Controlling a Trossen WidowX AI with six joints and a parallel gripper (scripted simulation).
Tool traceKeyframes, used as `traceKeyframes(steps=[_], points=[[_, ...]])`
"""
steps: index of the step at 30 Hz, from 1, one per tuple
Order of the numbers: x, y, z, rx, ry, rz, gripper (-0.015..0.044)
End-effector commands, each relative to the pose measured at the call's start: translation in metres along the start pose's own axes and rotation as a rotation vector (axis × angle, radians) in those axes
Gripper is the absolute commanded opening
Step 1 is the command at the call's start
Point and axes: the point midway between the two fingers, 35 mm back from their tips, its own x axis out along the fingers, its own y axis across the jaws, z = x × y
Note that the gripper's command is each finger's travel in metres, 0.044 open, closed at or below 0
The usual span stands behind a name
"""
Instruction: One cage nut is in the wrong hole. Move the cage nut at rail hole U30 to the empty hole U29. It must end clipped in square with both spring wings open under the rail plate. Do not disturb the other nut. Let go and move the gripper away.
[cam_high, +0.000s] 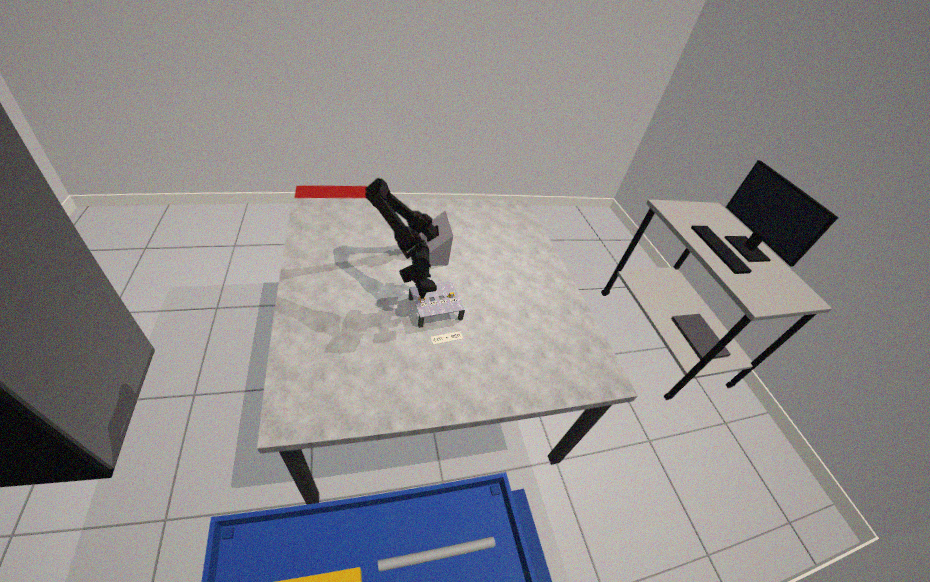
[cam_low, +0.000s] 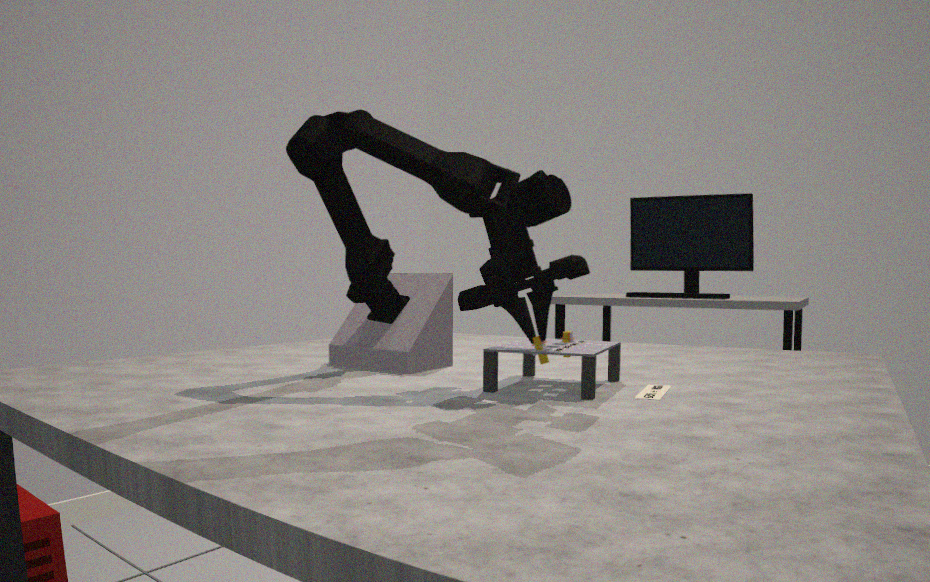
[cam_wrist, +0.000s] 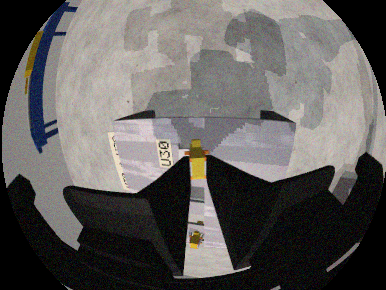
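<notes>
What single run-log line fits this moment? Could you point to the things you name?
gripper (cam_high: 422, 296) (cam_low: 540, 341) (cam_wrist: 197, 161): shut on cage nut (cam_low: 541, 357) (cam_wrist: 198, 168) | nut: at U30, tilted | other nut (cam_high: 451, 295) (cam_low: 567, 336) (cam_wrist: 195, 239): ungripped, on rail plate (cam_high: 449, 308) (cam_low: 500, 347) (cam_wrist: 270, 150)

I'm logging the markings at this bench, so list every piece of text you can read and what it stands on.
"U30": a label on the rail plate, beside the gripped cage nut.
Card on the table: printed, too blurred to read surely.
Small marks along the plate's holes: too small to read.
</notes>
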Motion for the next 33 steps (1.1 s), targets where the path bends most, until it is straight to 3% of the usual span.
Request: traceKeyframes(steps=[1,33], points=[[0.0004,-0.0012,-0.0013,-0.006,0.005,0.007,0.0029],[0.0003,-0.0029,-0.0013,-0.007,0.006,0.051,0.0029]])
